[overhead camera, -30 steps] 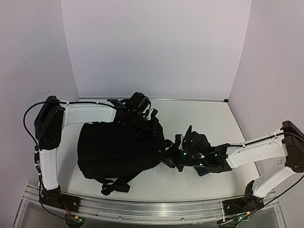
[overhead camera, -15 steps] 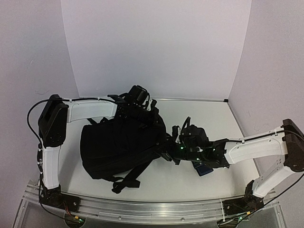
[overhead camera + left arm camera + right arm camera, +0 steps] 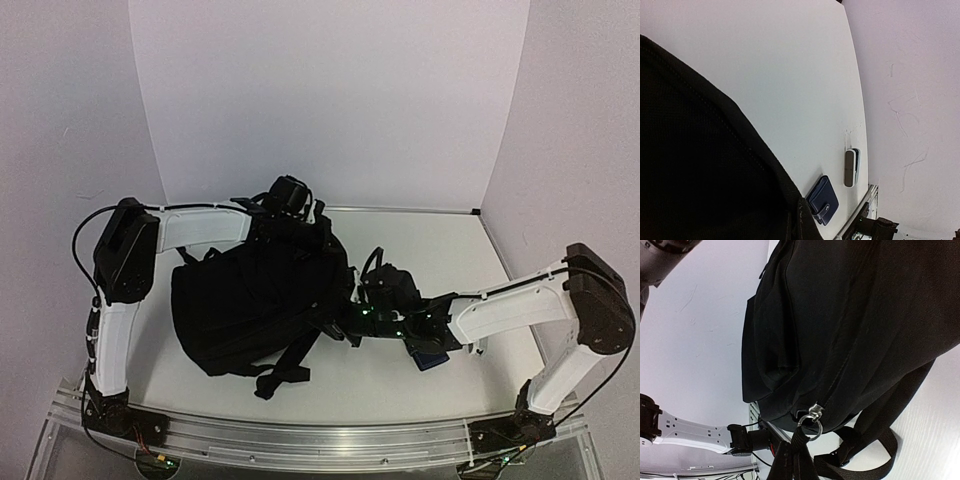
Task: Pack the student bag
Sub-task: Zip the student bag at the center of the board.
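Black soft fabric takes up most of what we see. The large black student backpack (image 3: 255, 300) lies on the white table (image 3: 440, 250), left of centre in the overhead view. Its black shoulder straps (image 3: 280, 375) trail toward the bottom of the frame.

We find the left gripper (image 3: 305, 228) at the bag's upper edge, just above centre, with the white left arm (image 3: 200, 225) reaching in from the left side. Black weave fills the lower left of its wrist view, so the fingers are hidden. The jaws are closed together, but we cannot tell whether fabric is pinched between them.

The right gripper (image 3: 340, 322) meets the bag's right-hand side near the middle of the overhead frame, on the white right arm (image 3: 510, 305) stretching in from the right. Its jaws are together too. In its wrist view a small silver metal ring (image 3: 812, 419) on the bag's zipper hangs at lower centre, right at the dark shapes rising from the bottom edge. We cannot tell whether the ring is pinched.

A small dark-blue wallet with a snap tab (image 3: 822, 206) lies flat on the table at the bottom of the left wrist view, past the fabric's edge. A small white-and-grey oblong object (image 3: 851, 167) lies near it, toward the table's rim. Overhead, the wallet shows partly beneath the right forearm, apart from the bag.
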Controlling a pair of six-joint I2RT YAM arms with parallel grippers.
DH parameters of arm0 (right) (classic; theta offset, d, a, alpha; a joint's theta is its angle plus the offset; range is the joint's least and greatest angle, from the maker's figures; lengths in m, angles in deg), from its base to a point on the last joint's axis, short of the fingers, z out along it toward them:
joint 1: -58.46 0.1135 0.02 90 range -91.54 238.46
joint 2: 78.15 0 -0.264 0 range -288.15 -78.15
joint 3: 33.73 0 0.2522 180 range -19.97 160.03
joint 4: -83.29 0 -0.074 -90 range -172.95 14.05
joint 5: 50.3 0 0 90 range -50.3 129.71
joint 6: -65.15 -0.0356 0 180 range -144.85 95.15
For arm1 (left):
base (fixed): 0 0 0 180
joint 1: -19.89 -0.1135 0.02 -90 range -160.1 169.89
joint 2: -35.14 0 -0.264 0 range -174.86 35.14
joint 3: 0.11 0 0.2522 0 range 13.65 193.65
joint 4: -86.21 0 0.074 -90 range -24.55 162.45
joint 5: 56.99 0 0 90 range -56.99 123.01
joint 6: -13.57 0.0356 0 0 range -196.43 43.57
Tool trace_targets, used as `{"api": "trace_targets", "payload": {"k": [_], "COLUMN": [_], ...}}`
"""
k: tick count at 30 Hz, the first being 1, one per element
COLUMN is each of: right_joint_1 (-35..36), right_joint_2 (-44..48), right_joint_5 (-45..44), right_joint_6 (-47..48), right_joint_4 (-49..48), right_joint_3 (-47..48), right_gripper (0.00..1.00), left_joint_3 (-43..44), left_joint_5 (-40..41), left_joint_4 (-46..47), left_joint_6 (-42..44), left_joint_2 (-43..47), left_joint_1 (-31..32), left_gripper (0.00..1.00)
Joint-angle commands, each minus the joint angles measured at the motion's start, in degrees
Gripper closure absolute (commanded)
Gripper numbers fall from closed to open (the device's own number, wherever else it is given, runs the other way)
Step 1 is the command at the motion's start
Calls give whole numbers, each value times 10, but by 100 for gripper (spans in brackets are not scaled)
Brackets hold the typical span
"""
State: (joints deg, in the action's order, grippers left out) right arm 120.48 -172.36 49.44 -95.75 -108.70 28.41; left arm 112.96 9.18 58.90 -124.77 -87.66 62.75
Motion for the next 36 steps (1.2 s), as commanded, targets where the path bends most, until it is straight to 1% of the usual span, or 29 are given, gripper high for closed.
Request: {"api": "trace_targets", "payload": {"k": [1,8,13,18,22,29,34,36], "right_joint_1": [19,19,20,23,26,37,40,39], "right_joint_2": [-12,-41,-54,-57,-67,-90,-76,-61], "right_joint_5": [88,106,116,121,128,133,118,102], "right_joint_6": [7,-1,-2,2,4,4,5,6], "right_joint_4": [-68,-81,-85,-87,-89,-96,-95,-93], "right_joint_3": [39,51,59,64,70,88,80,72], "right_gripper": [100,100,100,100,100,100,100,98], "left_joint_3": [60,83,99,108,99,121,118,117], "left_joint_5": [65,85,91,105,105,113,115,112], "left_joint_4": [73,57,27,-13,-3,-11,-8,-9], "left_joint_6": [15,38,55,99,119,105,97,98], "left_joint_2": [-12,-27,-35,-35,-31,-50,-49,-43], "left_joint_1": [-33,-35,-35,-35,-36,-37,-43,-46], "left_gripper": [100,100,100,100,100,100,100,100]}}
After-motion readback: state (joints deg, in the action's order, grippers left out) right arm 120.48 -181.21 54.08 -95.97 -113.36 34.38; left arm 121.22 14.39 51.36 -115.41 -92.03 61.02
